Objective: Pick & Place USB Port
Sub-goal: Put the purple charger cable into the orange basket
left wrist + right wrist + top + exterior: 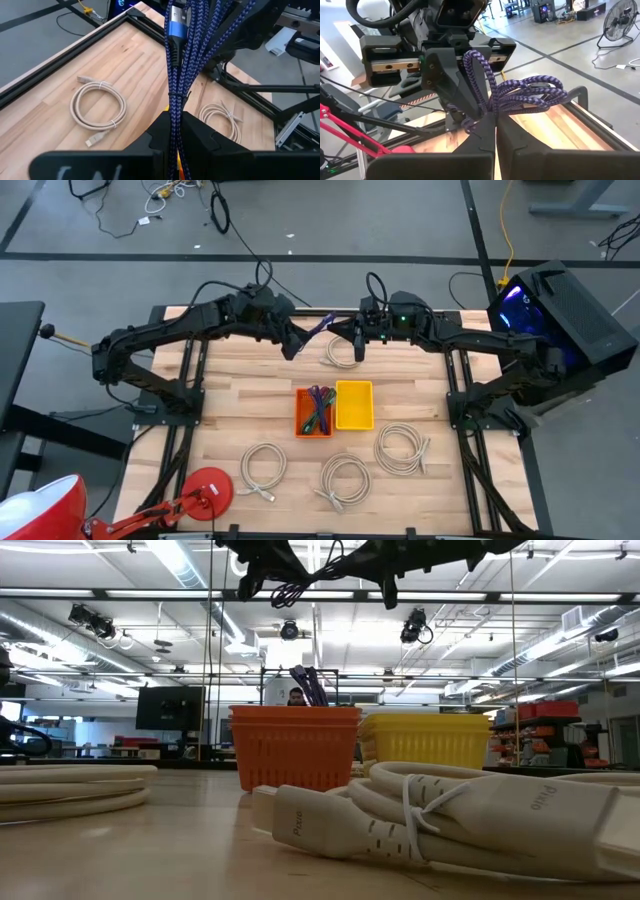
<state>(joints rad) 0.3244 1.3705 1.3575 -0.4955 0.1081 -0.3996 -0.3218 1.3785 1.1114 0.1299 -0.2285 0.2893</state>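
A purple braided USB cable point(322, 327), bundled in loops, hangs in the air between my two grippers above the far side of the table. Its blue-collared plug point(175, 27) shows in the left wrist view. My left gripper point(296, 340) and my right gripper point(357, 348) face each other, each shut on the bundle. Below, near the table's middle, an orange bin point(315, 411) holds more purple and green cables, and a yellow bin point(355, 405) stands against its right side. My left gripper point(175, 117) pinches several strands of the purple bundle point(176, 100) between its two fingers, below a tie around the strands. The cable is lifted clear and runs on beyond the fingertips to the blue plug. My right gripper point(495, 120) pinches the bundle's looped end point(490, 107) between its two fingers, right next to the left gripper's fingers point(447, 75). The loops fan out beyond the hold, clear of the table.
Several coiled beige cables lie on the wooden table: one under the grippers point(343, 352), others toward the near edge point(263, 465) point(345, 480) point(402, 448). A red lamp point(205, 490) stands at the near left corner. A black box with purple light point(560, 305) sits off the right side.
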